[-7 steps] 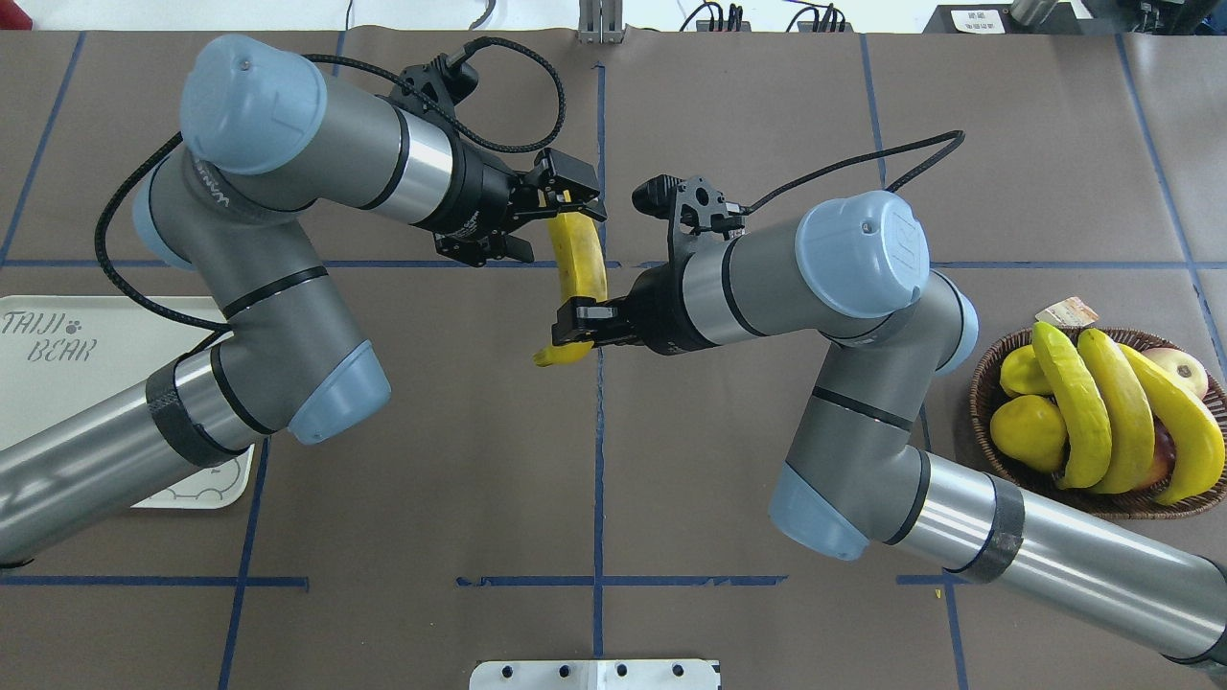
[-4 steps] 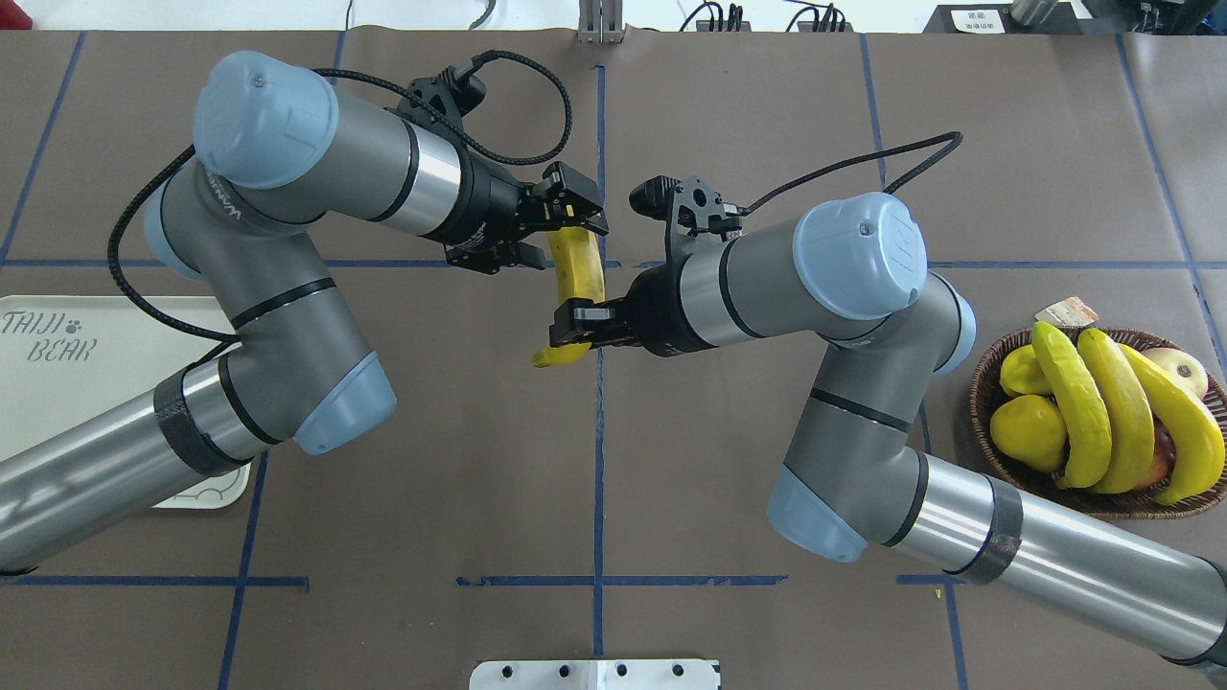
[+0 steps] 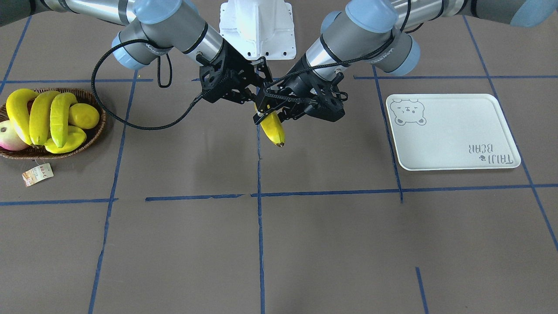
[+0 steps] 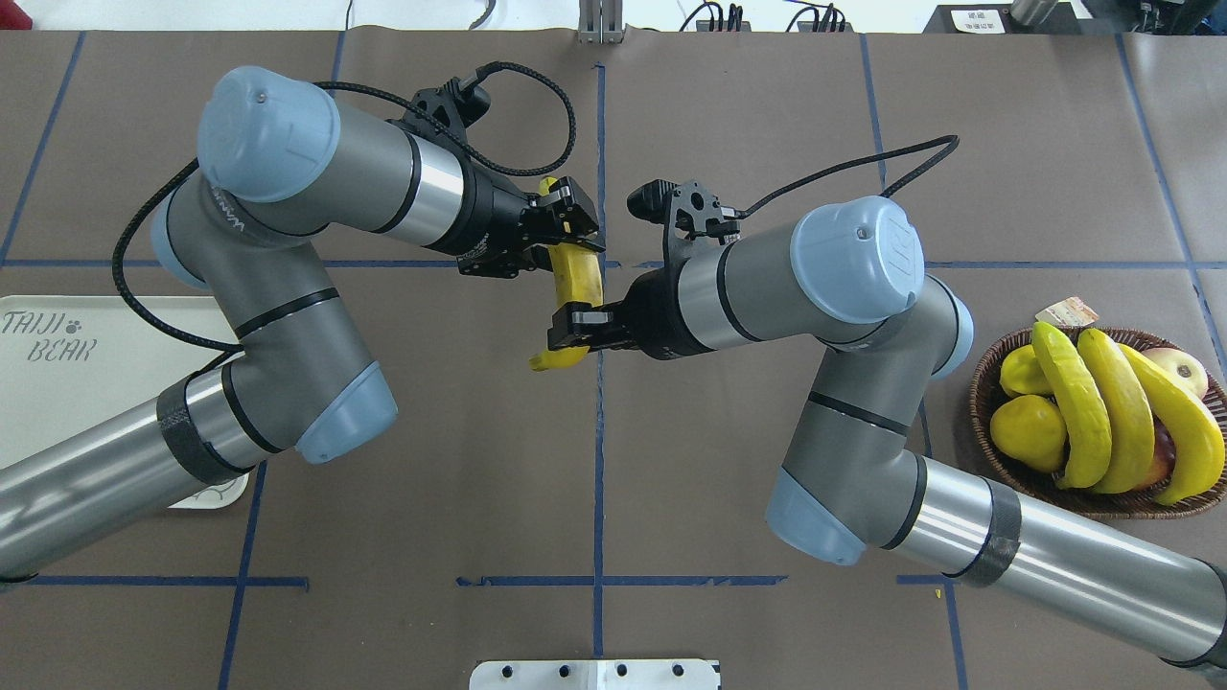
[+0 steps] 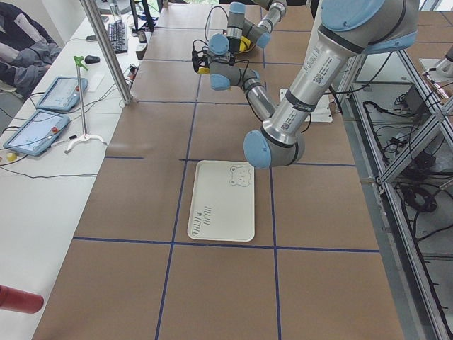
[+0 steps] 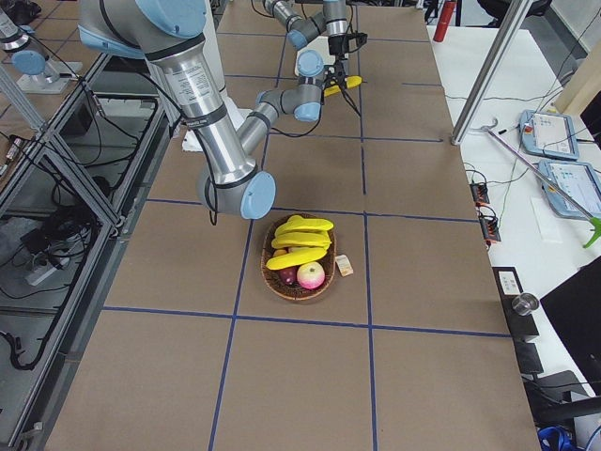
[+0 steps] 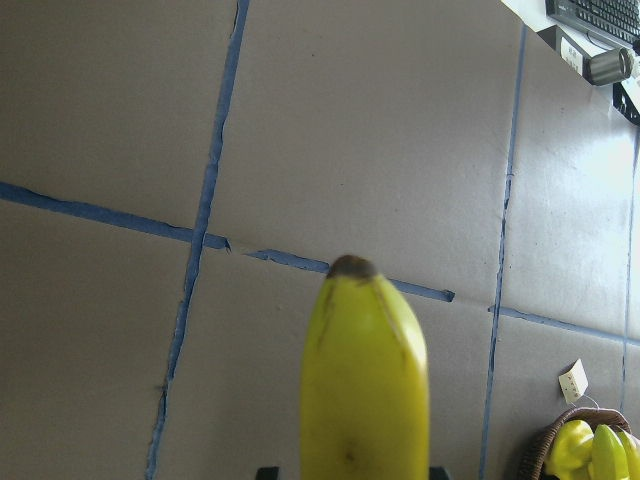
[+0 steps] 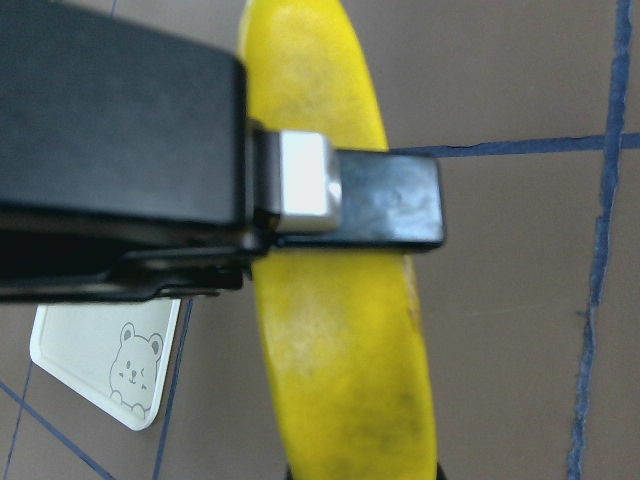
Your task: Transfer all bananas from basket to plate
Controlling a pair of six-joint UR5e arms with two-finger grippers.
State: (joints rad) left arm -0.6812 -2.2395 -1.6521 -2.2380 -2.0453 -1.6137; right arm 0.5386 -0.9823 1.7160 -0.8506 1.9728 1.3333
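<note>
1. While hanging above table, pinched at one end: banana, far end in still closing left gripper, near end in closed right gripper.
2. Three more bananas in basket, robot's right; plate well apart, robot's left.
3. Risk of dropping on early release by right gripper, given glossy skin; risk of twisting from pulling with both clamped.
4. Plate lettering: "TAIJI BEAR", beside bear face; basket tag unreadable.

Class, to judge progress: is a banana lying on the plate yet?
No, the plate is bare; one banana is gripped in mid-air by the right gripper, the left gripper still closing on it.
</note>
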